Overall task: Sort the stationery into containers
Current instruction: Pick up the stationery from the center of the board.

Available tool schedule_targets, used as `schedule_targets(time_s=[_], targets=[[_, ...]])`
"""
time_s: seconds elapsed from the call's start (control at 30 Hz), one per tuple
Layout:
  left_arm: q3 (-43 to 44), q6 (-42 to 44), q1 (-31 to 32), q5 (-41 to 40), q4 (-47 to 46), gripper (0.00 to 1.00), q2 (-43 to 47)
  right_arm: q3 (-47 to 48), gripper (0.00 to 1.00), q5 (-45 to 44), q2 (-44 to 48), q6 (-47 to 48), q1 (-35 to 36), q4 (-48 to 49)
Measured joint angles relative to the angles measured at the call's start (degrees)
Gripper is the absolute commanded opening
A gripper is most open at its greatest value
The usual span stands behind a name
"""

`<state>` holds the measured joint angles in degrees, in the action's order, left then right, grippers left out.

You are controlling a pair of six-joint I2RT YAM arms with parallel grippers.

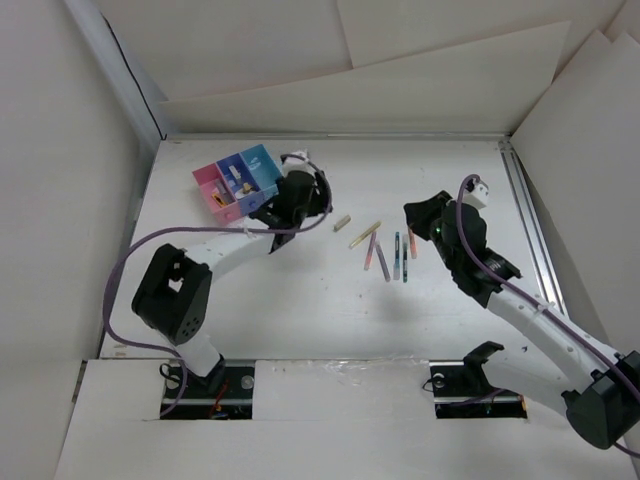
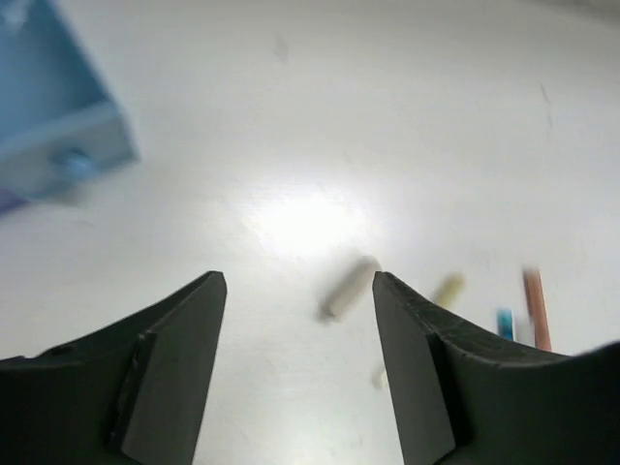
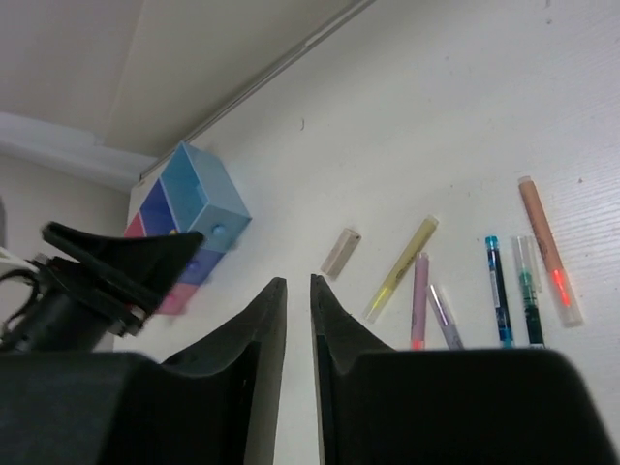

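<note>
The left gripper (image 2: 298, 283) hangs over the white table (image 2: 320, 116), fingers spread wide with nothing between them. A small tan block (image 2: 349, 288) lies on the table just ahead of its fingertips. The block is nearer the right finger than the left and slanted across the gap. The light blue bin (image 2: 58, 116) sits ahead of this hand and well off to its left.

The right gripper (image 3: 297, 283) hovers with its fingers drawn to a narrow slit, holding nothing. The loose pens lie ahead of it and to its right.

The step in hand looks like the left gripper picking up the tan block. To do it well:
- Shift slightly toward the right finger's side so the block sits mid-gap.
- Turn the wrist until the pads face the block's long sides.
- Come straight down and close gently — a light block may skid or pivot if one finger touches first.

Counted:
- **Bins:** three joined in a row — a pink bin (image 1: 207, 183), a dark blue bin (image 1: 230, 170) and the light blue one.
- **Loose on the table:** seven pieces in all.
  - one tan block
  - one yellow stick (image 3: 402, 268)
  - five pens: a pink pen (image 3: 419, 300), a purple pen (image 3: 444, 315), a blue pen (image 3: 498, 291), a clear-bodied green pen (image 3: 526, 291) and an orange pen (image 3: 549, 254)
- **In the bins:** small items show in the pink and dark blue bins, too small to count.
</note>
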<state>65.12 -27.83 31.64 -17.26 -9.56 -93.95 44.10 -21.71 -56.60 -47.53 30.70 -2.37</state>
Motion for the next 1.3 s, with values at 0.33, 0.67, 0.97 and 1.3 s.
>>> schedule_targets(time_s=[0.33, 0.67, 0.97, 1.3], targets=[[-4.61, 9.35, 9.75, 6.54, -4.2, 0.65, -11.17, 0.0, 0.32, 0.13, -0.02, 0.13, 0.0, 0.04], [3.72, 14.56, 10.36, 4.35, -3.65, 0.64, -19.63, 0.0, 0.34, 1.07, -1.92, 0.81, 0.0, 0.0], [8.85, 16.5, 10.32, 1.4, -1.42, 0.56, -23.41, 0.0, 0.34, 1.25, -1.84, 0.81, 0.0, 0.0], [11.26, 17.42, 10.32, 0.68, 0.26, 0.02, -25.2, 0.0, 0.34, 1.25, -1.51, 0.81, 0.0, 0.0]])
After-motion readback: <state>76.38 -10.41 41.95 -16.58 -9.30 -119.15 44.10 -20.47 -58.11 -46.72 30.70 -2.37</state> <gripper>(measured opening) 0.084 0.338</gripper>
